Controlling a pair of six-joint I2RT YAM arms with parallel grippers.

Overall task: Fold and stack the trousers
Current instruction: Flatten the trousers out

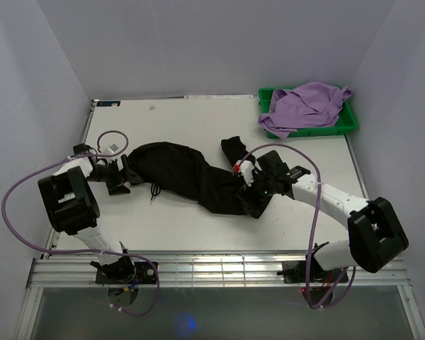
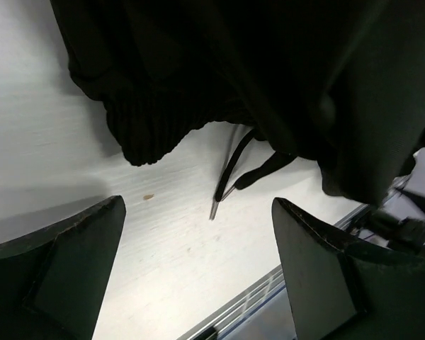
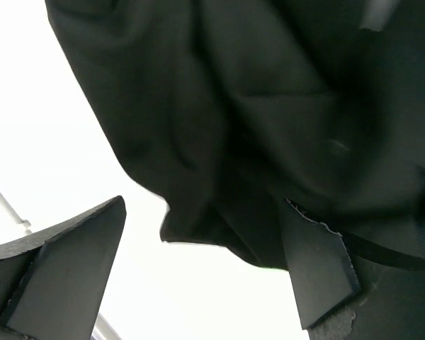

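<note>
The black trousers (image 1: pixel 188 173) lie bunched in a crumpled band across the middle of the table. My left gripper (image 1: pixel 127 173) sits at their left end, open, nothing between its fingers (image 2: pixel 64 262). In the left wrist view the ribbed waistband (image 2: pixel 152 134) and a drawstring (image 2: pixel 230 177) rest on the table just ahead of the left gripper (image 2: pixel 198 205). My right gripper (image 1: pixel 249 198) is at the right end, open. In the right wrist view a fold of the trousers (image 3: pixel 269 106) hangs just ahead of the right gripper (image 3: pixel 202 205), brushing the right finger (image 3: pixel 319 269).
A green bin (image 1: pixel 350 124) at the back right corner holds a lilac garment (image 1: pixel 304 106). The table's near edge with its metal rail (image 1: pixel 219 265) runs in front of both arm bases. Purple cables (image 1: pixel 14 212) loop beside each arm.
</note>
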